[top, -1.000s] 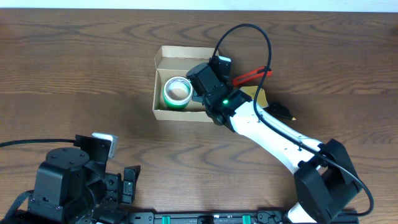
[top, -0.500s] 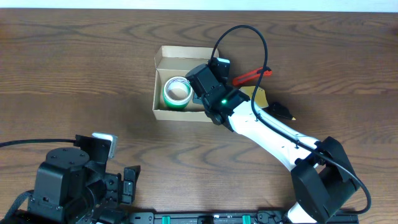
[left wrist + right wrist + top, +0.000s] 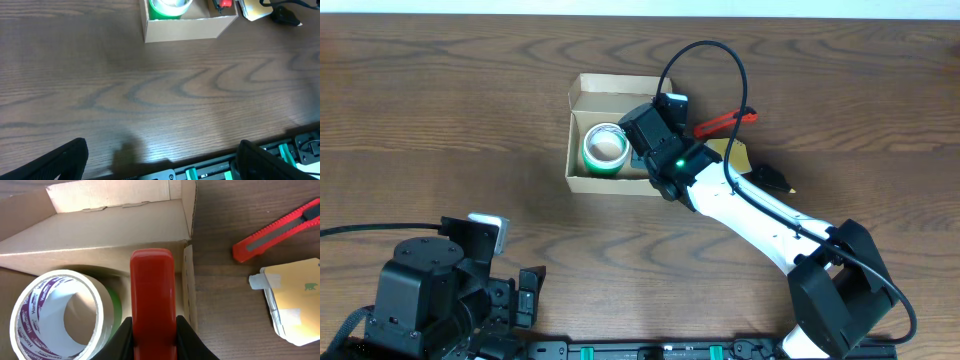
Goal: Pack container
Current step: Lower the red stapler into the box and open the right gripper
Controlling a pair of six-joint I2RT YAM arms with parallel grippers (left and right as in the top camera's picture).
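Where the table (image 3: 440, 110) runs left of the container (image 3: 600, 183) and toward the near edge from it, wide bare wood lies open. The table's far edge shows as a pale strip well beyond the container's lid flap. Right of the container the room is tighter.

The right arm (image 3: 760, 215) crosses the wood diagonally from the near right corner to the container's right half, and its black cable loops above the right wall. The left arm (image 3: 430, 290) sits well apart from the container, at the near left edge. The left gripper (image 3: 162, 147) has its jaws spread wide over bare wood.

The container is a plain brown cardboard box. It is open, with the lid flap standing along its far side and the side tabs upright.

A tape roll (image 3: 59, 314), white over green, lies flat in the container's left half. Just beside it, the right gripper (image 3: 154, 330) pinches a red plastic piece (image 3: 152, 287) between the roll and the container's right wall. Whether that piece touches the container's floor cannot be told.

Outside the right wall lies a red utility knife (image 3: 277, 230), with a yellow packet (image 3: 295, 305) near it on the nearer side. A small black object (image 3: 775, 178) lies farther from the container than both.
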